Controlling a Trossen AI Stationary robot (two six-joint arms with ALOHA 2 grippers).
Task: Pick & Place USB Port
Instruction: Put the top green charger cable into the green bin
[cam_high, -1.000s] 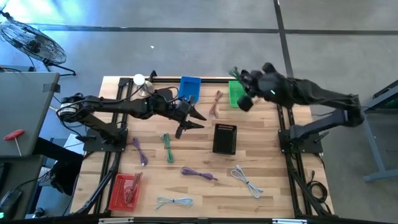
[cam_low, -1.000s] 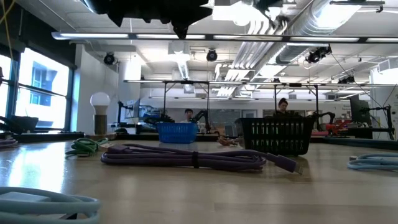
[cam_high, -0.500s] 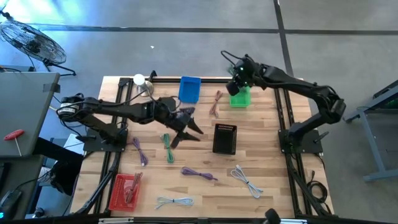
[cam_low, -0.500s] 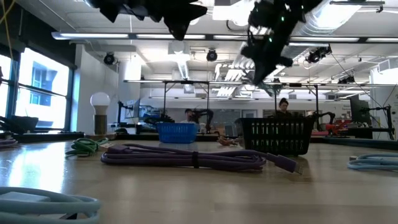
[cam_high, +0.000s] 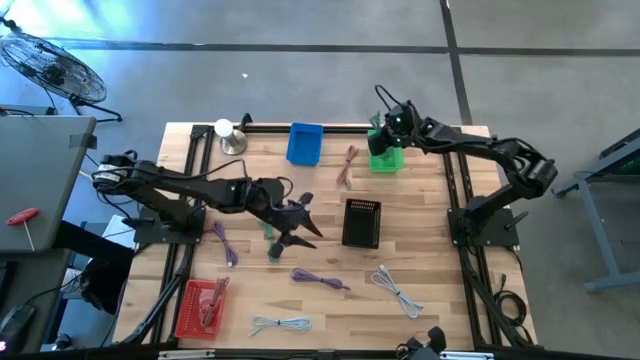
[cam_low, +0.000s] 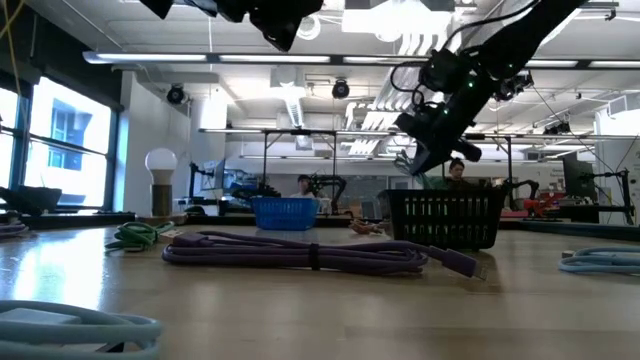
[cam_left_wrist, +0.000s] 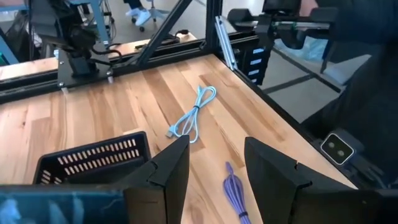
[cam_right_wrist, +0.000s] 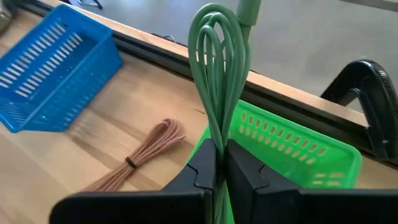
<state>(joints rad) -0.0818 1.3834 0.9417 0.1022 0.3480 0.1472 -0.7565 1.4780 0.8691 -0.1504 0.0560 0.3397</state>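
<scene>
My right gripper (cam_high: 387, 132) hangs over the green basket (cam_high: 386, 159) at the table's far edge, shut on a coiled green cable (cam_right_wrist: 219, 74). The low view shows it (cam_low: 432, 120) up in the air, above and behind the black basket (cam_low: 445, 220). My left gripper (cam_high: 298, 222) is open above mid-table, just right of a second green cable (cam_high: 270, 238) lying flat and left of the black basket (cam_high: 361, 222). In the left wrist view its fingers (cam_left_wrist: 214, 168) stand apart over bare wood, with a purple cable (cam_left_wrist: 234, 190) and a light blue cable (cam_left_wrist: 193, 118) beyond them. My right gripper pinches the coiled green cable between its two fingers (cam_right_wrist: 202, 168), with several strands at the nip (cam_right_wrist: 219, 144). The loops stick out past the fingertips, lifted clear over the green basket's rim (cam_right_wrist: 283, 134).
A blue basket (cam_high: 305, 142) and a tan cable (cam_high: 347, 165) lie at the far edge, left of the green basket. A red basket (cam_high: 200, 305) sits in the near left corner. Purple cables (cam_high: 320, 279) (cam_high: 224, 243) and light blue cables (cam_high: 397, 290) (cam_high: 280, 324) lie on the near half.
My right gripper, carrying the green cable, has come down over the green basket. My left gripper, still open, has moved toward the near edge, from beside the blue basket to the green cable at mid-table.
</scene>
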